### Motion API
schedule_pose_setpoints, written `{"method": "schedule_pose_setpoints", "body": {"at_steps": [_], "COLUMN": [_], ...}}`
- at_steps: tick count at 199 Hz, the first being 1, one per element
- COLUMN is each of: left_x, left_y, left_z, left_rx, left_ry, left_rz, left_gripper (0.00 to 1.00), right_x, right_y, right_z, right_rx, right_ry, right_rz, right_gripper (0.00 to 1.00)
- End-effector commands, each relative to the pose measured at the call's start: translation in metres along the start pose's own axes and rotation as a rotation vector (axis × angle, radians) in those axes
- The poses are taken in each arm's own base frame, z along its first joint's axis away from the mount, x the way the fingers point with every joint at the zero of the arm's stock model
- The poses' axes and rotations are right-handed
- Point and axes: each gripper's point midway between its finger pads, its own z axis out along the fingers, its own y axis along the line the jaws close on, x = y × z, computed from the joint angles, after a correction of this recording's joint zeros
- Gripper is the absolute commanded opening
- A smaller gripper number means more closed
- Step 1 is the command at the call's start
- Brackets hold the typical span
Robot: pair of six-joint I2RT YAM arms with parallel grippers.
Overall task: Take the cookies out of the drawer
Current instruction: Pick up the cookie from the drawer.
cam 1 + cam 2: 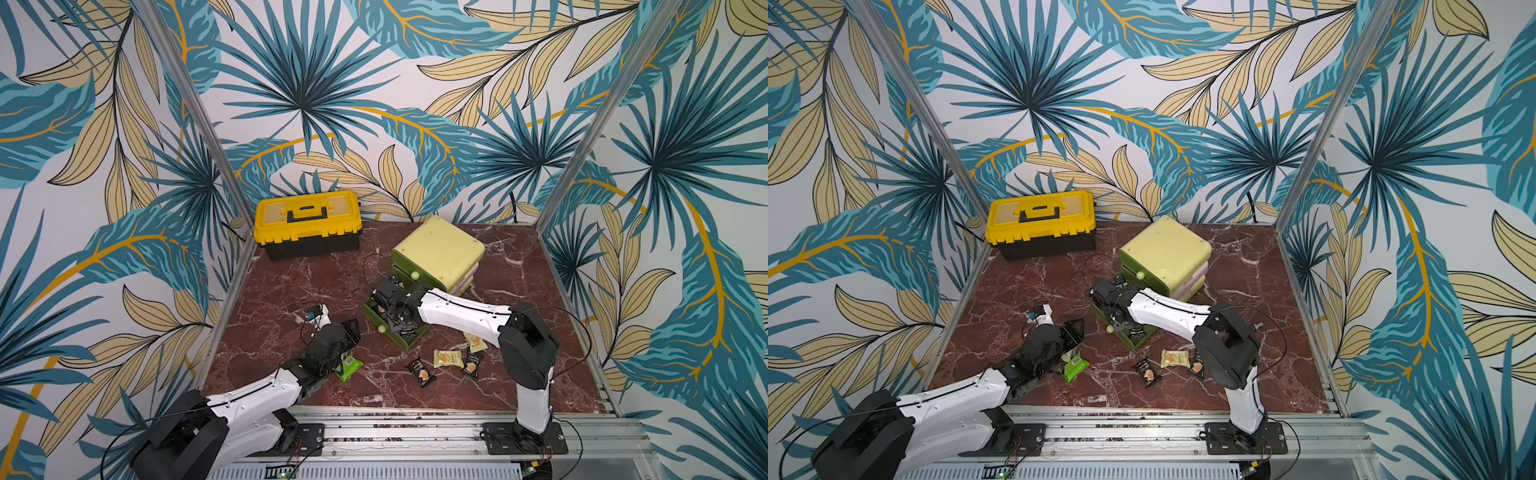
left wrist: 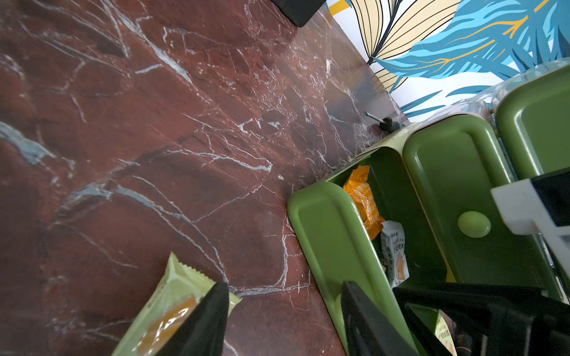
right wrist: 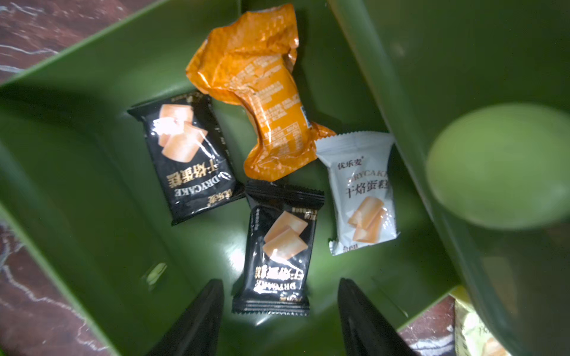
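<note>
The green drawer [image 3: 77, 154] stands pulled out of the pale cabinet [image 1: 440, 249]. Inside it lie cookies: two black packets [image 3: 185, 154], an orange one [image 3: 262, 92] and a white one [image 3: 361, 191]. My right gripper [image 3: 280, 282] hangs open inside the drawer, its fingertips on either side of the nearer black packet's [image 3: 277, 246] end, not touching it. My left gripper [image 2: 283, 286] is open and empty over the table beside the drawer front [image 2: 327, 234]; a pale green packet [image 2: 175, 296] lies by one finger. More cookies lie on the table: bright green [image 1: 349, 368], black [image 1: 420, 371], pale yellow [image 1: 447, 358].
A yellow toolbox [image 1: 307, 222] stands at the back left. The closed drawer above the open one has a round green knob [image 3: 499, 166] close to my right wrist. Another black packet [image 1: 471, 365] and a pale one [image 1: 476, 341] lie under my right arm.
</note>
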Motion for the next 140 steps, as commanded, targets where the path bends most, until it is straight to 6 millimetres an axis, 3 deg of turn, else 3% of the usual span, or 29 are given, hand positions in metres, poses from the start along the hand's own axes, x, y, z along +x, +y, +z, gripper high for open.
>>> {"method": "schedule_pose_setpoints", "body": {"at_steps": [1, 140], "left_x": [-0.011, -0.017], "left_y": [-0.011, -0.006], "left_z": [-0.001, -0.002], "left_rx": [0.019, 0.007], "left_ry": [-0.025, -0.039], "left_rz": [-0.02, -0.033], "left_gripper": [0.63, 0.61], "right_x": [0.0, 0.002], "right_y": [-0.007, 0.002], "right_z": [0.007, 0.039], "right_rx": [0.037, 0.032], "right_ry": [0.018, 0.058], "right_rz": [0.021, 0.124], "right_gripper": [0.63, 0.62]}}
